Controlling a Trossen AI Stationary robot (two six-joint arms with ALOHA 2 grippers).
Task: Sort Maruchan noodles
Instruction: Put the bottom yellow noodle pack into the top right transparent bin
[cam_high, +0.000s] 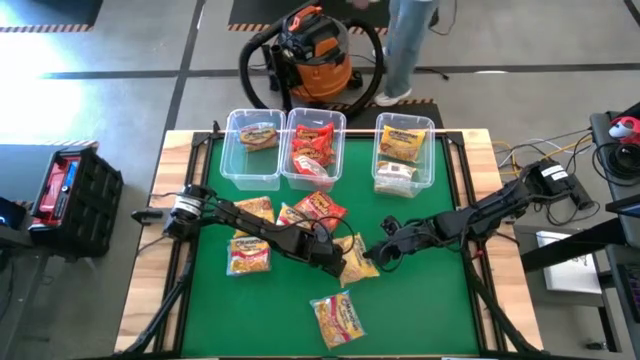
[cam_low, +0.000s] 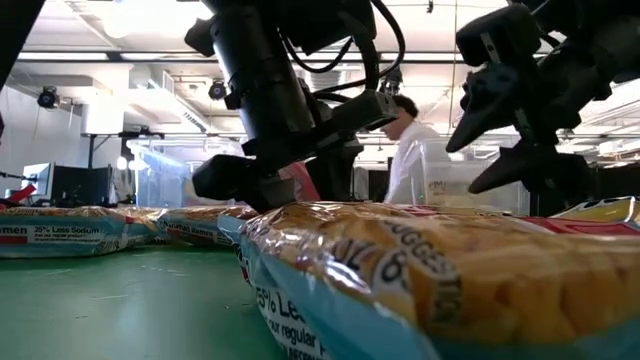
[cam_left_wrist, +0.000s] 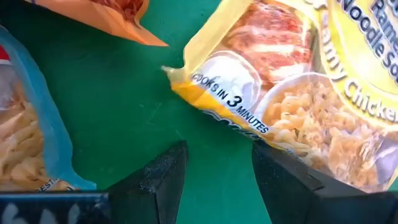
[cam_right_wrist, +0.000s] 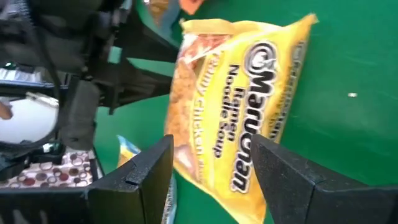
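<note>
At table centre, I'm seeing both grippers flanking the yellow packet: left gripper at nine o'clock, right gripper at three, both jaws spread, holding nothing.

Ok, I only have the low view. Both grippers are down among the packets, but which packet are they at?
Observer: From above, the left gripper and the right gripper flank one yellow Creamy Chicken packet mid-table.
Operator: Is either holding it?
Observer: No. In both wrist views the fingers are open. The left wrist view shows bare green mat between them, with the packet's corner just ahead.
Operator: Which bin has yellows?
Observer: The clear bin on the robot's right holds yellow packets.
</note>
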